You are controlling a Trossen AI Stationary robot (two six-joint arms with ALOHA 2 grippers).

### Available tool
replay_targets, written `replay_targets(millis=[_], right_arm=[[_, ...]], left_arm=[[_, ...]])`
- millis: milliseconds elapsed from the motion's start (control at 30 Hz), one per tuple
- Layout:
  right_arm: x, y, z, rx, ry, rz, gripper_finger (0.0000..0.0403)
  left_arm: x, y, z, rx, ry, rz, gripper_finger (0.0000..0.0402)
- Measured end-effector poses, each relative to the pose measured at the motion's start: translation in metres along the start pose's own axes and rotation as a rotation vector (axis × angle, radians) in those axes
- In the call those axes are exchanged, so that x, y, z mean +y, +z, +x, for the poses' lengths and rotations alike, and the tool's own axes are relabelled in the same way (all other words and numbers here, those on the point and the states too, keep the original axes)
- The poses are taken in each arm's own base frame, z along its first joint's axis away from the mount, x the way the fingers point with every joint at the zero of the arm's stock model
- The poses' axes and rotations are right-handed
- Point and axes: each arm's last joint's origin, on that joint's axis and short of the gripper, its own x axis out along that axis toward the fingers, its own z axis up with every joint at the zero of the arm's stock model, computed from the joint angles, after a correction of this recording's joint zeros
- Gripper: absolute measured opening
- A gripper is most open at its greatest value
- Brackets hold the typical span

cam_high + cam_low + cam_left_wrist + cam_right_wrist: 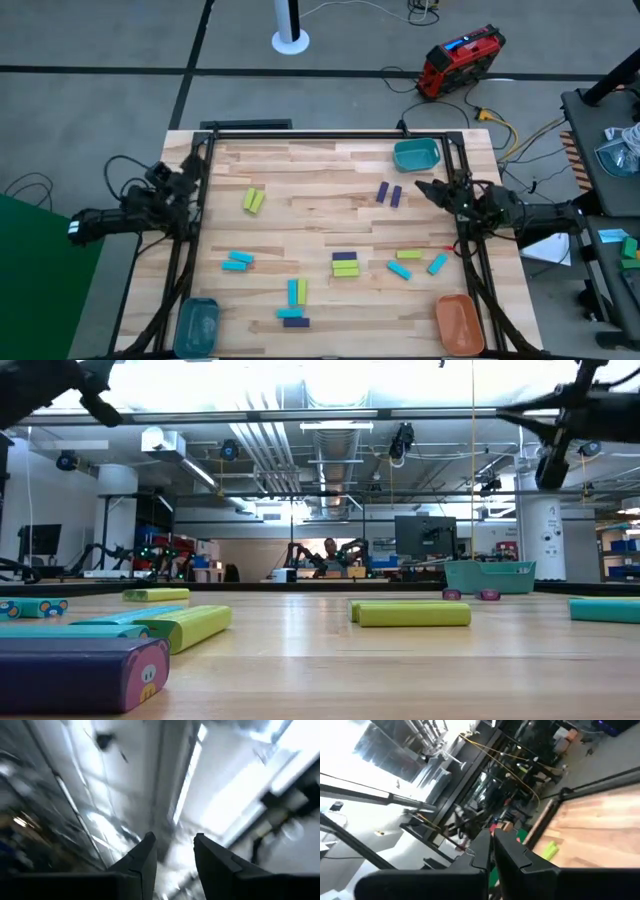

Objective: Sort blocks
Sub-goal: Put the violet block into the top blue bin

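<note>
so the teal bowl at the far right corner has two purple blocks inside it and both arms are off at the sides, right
Not quite: the high view shows the two small purple rectangular blocks lying on the wooden table beside the teal plastic bowl, not inside it. The left gripper and right gripper are indeed at the sides.

Left wrist view: ceiling heavily blurred; nothing of the table [320,220] shows. Low view: purple block [80,672] at the near edge cut off at the picture's side; a cyan block [606,610] likewise cut; two purple blocks [470,595] by the teal bowl [488,575] too small to tell apart in shape
</note>
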Motion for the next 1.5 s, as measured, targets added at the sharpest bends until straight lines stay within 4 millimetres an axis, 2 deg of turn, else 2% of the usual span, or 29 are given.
replay_targets(millis=[100,200,333,567,733,867,1000,1133,1233,1367,1500], right_arm=[[0.019,0.014,0.004,-0.034,0.019,-0.046,0.0013],[0.040,0.029,0.011,-0.066,0.010,-0.101,0.0013],[0.066,0.047,0.022,-0.072,-0.083,-0.163,0.0013],[0.095,0.067,0.042,0.001,-0.262,-0.179,0.0013],[0.114,0.079,0.058,0.026,-0.323,-0.229,0.0013],[0.125,0.083,0.078,0.067,-0.372,-0.322,0.0013],[0.132,0.086,0.103,0.105,-0.430,-0.418,0.0013],[0.140,0.092,0.126,0.131,-0.456,-0.483,0.0013],[0.138,0.097,0.143,0.210,-0.523,-0.489,0.0013],[0.121,0.106,0.152,0.318,-0.793,-0.351,0.0013],[0.101,0.112,0.147,0.435,-1.113,-0.248,0.0013]], left_arm=[[0.002,0.002,0.000,-0.055,0.081,-0.003,0.0109],[0.004,-0.002,0.001,-0.017,0.110,0.024,0.0109],[-0.002,-0.001,0.020,0.062,0.174,0.072,0.0109],[-0.012,-0.003,0.069,0.372,0.435,0.280,0.0109],[-0.013,-0.007,0.083,0.689,0.652,0.372,0.0109],[-0.015,-0.005,0.090,0.855,0.803,0.383,0.0109],[-0.016,-0.004,0.098,0.920,0.916,0.369,0.0109],[-0.018,-0.008,0.113,0.937,0.923,0.385,0.0109],[-0.019,-0.012,0.124,0.960,0.910,0.419,0.0109],[-0.019,-0.018,0.134,1.051,0.876,0.481,0.0109],[-0.017,-0.024,0.135,1.105,0.940,0.468,0.0109]])
